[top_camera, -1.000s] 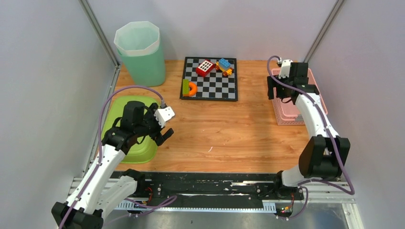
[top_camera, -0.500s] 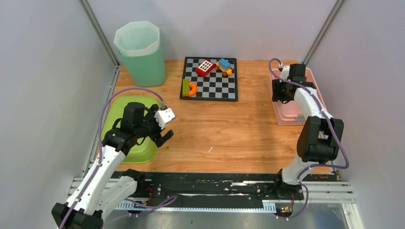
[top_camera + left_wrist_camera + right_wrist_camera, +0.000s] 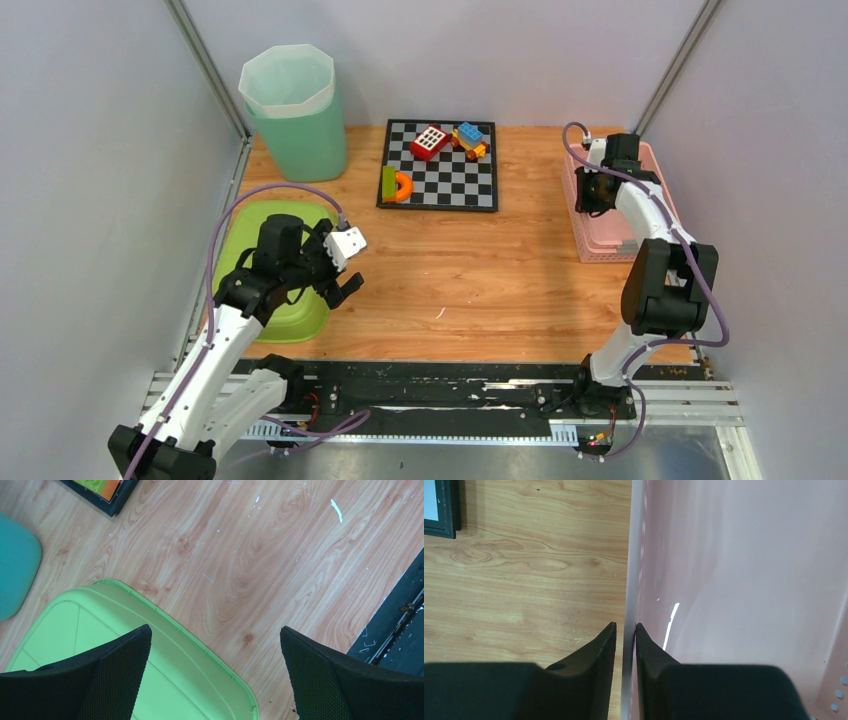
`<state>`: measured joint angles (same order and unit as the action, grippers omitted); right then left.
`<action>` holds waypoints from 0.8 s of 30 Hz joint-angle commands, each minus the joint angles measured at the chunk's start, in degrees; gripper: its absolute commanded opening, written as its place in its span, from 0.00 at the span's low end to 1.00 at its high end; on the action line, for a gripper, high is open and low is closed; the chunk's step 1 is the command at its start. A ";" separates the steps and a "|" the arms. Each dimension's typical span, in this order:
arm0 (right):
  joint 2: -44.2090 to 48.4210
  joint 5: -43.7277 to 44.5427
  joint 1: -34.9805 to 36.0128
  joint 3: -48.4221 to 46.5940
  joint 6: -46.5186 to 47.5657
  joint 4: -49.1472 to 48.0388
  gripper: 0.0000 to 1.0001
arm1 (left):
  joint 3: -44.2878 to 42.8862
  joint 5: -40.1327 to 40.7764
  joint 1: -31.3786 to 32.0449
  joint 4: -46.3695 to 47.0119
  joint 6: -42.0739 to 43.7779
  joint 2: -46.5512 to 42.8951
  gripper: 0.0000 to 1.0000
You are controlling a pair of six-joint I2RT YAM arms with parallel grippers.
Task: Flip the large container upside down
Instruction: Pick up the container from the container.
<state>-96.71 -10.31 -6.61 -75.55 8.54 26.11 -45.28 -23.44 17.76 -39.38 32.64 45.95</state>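
- Two fingers of the right end effector (image 3: 624, 626) are drawn almost together on the thin left wall of the pink container (image 3: 734, 580), one outside it and one inside. Only the inside one seems to touch it.
- The pink container sits with its opening upward along the right edge of the surface (image 3: 470, 270), near the far-right corner.
- The left end effector (image 3: 215, 632) is spread wide and holds nothing. It hangs over the right rim of the green tub (image 3: 165, 680) by the left edge.
- A teal bin (image 3: 295, 120) stands in the far-left corner.
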 commanded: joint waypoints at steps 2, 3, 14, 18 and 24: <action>-0.12 -1.41 -0.95 -1.44 -0.45 1.40 0.20 | 0.45 -1.29 -0.27 -0.33 0.46 -0.43 1.00; -0.15 -1.53 -0.98 -1.52 -0.45 1.44 0.19 | 0.45 -1.32 -0.27 -0.41 0.45 -0.44 1.00; -0.10 -1.24 -0.95 -2.25 -0.10 1.82 0.03 | 0.45 -1.43 -0.27 -0.61 0.53 -0.52 1.00; -0.28 -0.18 -0.97 -3.55 -0.01 1.84 0.03 | 0.45 -1.43 -0.27 -0.60 0.56 -0.52 1.00; 1.31 0.54 -0.95 -4.66 -0.62 1.84 0.03 | 0.45 -1.43 -0.27 -0.70 0.62 -0.60 1.00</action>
<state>-96.71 -10.22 -6.83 -78.13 8.54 27.24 -45.28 -23.90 17.76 -39.44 32.67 45.95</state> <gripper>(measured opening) 0.067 0.999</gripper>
